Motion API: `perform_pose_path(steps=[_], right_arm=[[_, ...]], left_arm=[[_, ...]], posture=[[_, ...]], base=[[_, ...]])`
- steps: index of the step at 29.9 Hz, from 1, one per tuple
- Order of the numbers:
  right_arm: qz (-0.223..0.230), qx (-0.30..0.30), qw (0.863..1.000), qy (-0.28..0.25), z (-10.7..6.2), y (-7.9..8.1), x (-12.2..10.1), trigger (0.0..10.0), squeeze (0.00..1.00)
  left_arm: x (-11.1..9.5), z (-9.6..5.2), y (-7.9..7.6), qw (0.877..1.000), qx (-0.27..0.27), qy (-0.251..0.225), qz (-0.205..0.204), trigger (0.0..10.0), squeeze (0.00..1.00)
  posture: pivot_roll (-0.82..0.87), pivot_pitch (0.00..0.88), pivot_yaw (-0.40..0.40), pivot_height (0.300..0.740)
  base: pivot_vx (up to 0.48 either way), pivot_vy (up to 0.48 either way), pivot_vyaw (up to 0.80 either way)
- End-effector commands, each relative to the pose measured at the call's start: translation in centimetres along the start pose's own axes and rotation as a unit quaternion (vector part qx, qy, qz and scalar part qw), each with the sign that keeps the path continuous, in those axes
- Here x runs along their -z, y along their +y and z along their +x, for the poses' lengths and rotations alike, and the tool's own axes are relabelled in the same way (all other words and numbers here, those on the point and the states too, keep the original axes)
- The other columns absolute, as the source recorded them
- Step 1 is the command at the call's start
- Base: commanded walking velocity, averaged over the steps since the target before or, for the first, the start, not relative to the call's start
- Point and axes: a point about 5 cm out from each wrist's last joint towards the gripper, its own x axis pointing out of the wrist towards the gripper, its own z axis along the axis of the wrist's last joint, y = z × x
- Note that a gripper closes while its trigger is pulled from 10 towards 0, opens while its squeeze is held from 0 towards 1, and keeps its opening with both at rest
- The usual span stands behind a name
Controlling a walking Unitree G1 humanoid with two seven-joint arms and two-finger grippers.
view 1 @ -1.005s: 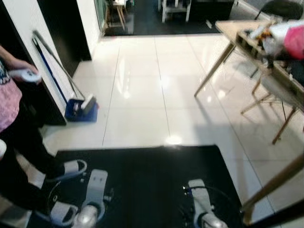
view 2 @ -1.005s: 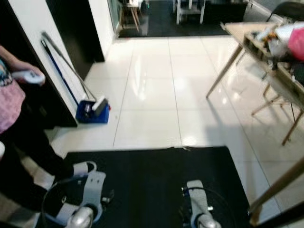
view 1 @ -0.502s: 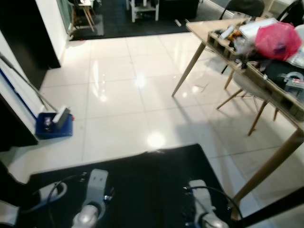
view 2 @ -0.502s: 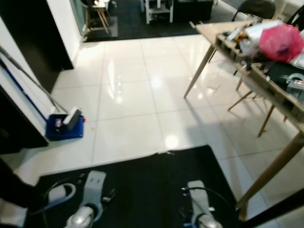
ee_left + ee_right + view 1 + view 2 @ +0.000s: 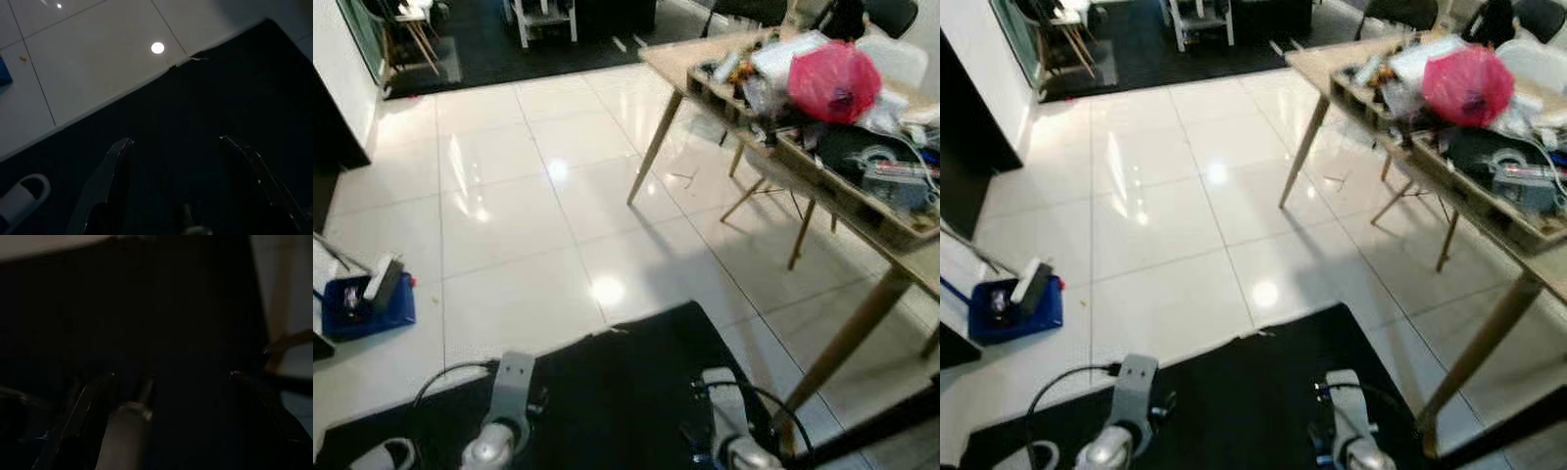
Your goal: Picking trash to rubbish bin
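Blue dustpan point(image 5: 364, 305): far left, on the white tiled floor point(image 5: 509, 206), a white-and-grey brush head resting in it; a thin handle runs off toward the left edge.

White slipper point(image 5: 19, 198): on the black mat point(image 5: 607, 392), at its left end.

Left gripper point(image 5: 176, 147): hangs low over the black mat, fingers point(image 5: 110, 169) spread wide apart, nothing between them. Its silver arm point(image 5: 504, 411) shows at the bottom of the head view, a black cable looped beside it.

Right gripper point(image 5: 171, 377): also low over the mat, view very dark; the two fingertips stand well apart, holding nothing. Its silver arm point(image 5: 729, 431) shows near the bottom right.

Wooden table point(image 5: 862, 323): right side, on slanted legs, its near leg just beside the mat's right edge.

Pink plastic bag point(image 5: 832, 78): on the table top, among cluttered items, including white wrappings, a dark round object and a wooden crate; which of these counts as trash cannot be told.

Chairs point(image 5: 406, 24): background, on a dark floor beyond the tiles.
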Motion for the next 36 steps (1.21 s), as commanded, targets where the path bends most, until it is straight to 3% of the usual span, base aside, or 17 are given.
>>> perform_pose_path(steps=[1, 32, 36], right_arm=[[0.001, -0.012, 1.000, 0.014, -0.07, 0.87, 0.84, 10.0, 0.00], [0.002, -0.014, 1.000, 0.015, -0.02, 0.93, 0.71, 10.0, 0.00], [0.003, -0.015, 1.000, 0.015, 0.00, 1.01, 0.70, 10.0, 0.00]], left_arm=[[0.97, -0.40, 0.36, 1.000, -0.007, 0.016, -0.003, 10.0, 0.08], [0.78, -0.32, 0.41, 1.000, -0.007, 0.014, -0.004, 10.0, 0.09], [0.75, -0.32, 0.49, 1.000, -0.008, 0.013, -0.005, 10.0, 0.09]], posture=[[-0.03, 0.102, 0.014, 0.740], [-0.03, 0.097, 0.013, 0.740], [-0.03, 0.098, 0.012, 0.740]], base=[[0.307, 0.000, 0.00], [0.305, 0.000, 0.00], [0.304, 0.000, -0.65]])
